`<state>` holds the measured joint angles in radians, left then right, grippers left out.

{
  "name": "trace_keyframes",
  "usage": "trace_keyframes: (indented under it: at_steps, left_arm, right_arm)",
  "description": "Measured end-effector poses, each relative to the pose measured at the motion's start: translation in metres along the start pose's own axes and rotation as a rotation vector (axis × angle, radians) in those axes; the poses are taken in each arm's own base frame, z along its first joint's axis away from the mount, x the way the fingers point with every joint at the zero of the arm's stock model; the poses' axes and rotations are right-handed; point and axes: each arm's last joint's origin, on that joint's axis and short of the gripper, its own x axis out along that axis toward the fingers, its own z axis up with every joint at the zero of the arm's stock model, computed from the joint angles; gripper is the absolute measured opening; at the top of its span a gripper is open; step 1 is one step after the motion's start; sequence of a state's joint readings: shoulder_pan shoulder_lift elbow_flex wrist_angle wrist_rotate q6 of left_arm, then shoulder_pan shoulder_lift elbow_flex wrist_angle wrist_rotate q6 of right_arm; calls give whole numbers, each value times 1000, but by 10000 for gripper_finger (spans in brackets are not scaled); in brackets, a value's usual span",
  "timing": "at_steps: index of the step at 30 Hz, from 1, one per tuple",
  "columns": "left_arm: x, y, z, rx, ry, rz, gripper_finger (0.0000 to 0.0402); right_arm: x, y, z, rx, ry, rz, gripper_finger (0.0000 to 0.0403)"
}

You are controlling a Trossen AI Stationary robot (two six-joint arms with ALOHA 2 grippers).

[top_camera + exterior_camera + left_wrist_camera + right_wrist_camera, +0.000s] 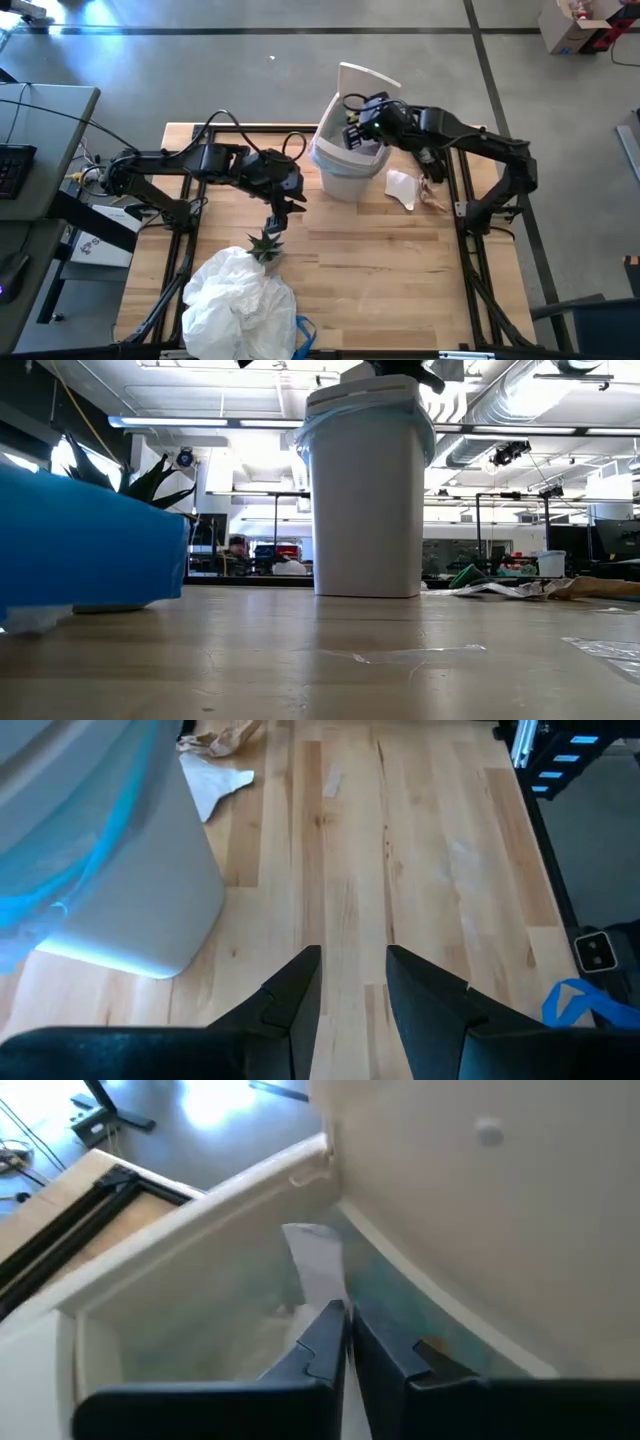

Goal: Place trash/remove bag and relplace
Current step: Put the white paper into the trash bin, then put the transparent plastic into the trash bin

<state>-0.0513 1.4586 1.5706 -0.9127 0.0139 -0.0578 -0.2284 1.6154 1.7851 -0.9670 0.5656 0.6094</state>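
Our right pincer point(352, 120), fingers together, hangs over the white bin point(345, 165); trash point(403, 188) lies on the worktop point(400, 270) just beside, nearer this arm; left pincer point(275, 222) slightly apart

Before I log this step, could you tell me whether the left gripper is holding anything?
No. In the left wrist view the left gripper has a gap between its fingers showing only bare table.

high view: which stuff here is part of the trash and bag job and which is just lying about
Part of the job:
white bin
blue liner bag in the bin
paper trash beside the bin
white bag heap
right gripper, shut over the bin's mouth
left gripper, over bare table

Just lying about:
potted plant
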Motion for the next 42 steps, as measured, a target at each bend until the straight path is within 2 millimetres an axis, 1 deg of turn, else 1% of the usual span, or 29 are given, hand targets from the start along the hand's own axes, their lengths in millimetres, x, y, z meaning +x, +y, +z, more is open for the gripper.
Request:
trace_keyframes:
  at_steps: [3, 8, 11, 14, 17, 19, 22, 27, 29, 32, 36, 39, 42]
  left_arm:
    - [3, 2, -3, -4, 16, 1, 99]
    - [9, 2, -8, -20, 43, -5, 99]
    - [8, 3, -7, -26, 38, -24, 99]
    - [9, 5, -7, -33, 35, -52, 99]
    - [14, 5, -4, -34, 27, -95, 99]
    - [22, 4, -4, -28, 40, -127, 99]
    - [37, 3, -3, -25, 64, -189, 99]
    - [70, -1, -4, -17, 122, -322, 99]
    - [87, -3, -5, 11, 145, -362, 99]
    - [114, -6, -12, 64, 203, -376, 99]
    - [158, -11, -24, 82, 289, -395, 99]
    - [187, -21, -34, 72, 334, -405, 99]
    - [207, -41, -44, 102, 365, -423, 99]
  right_arm:
    - [2, 0, 3, -10, -14, 16, 36]
    - [2, 0, 3, -10, -13, 22, 107]
    - [-2, 0, 3, 7, -17, 28, 146]
    - [-11, 6, 1, -6, -30, 60, 179]
    - [-27, 14, -2, -55, -57, 120, 205]
    - [-41, 19, -5, -85, -77, 168, 217]
    - [-63, 26, -12, -106, -93, 242, 227]
    - [-102, 38, -30, -138, -91, 380, 227]
    - [-115, 45, -41, -157, -71, 427, 224]
    - [-132, 54, -58, -178, -29, 485, 217]
    - [-153, 60, -81, -187, 35, 530, 207]
    - [-167, 61, -95, -172, 60, 533, 202]
    - [-180, 61, -107, -157, 64, 531, 199]
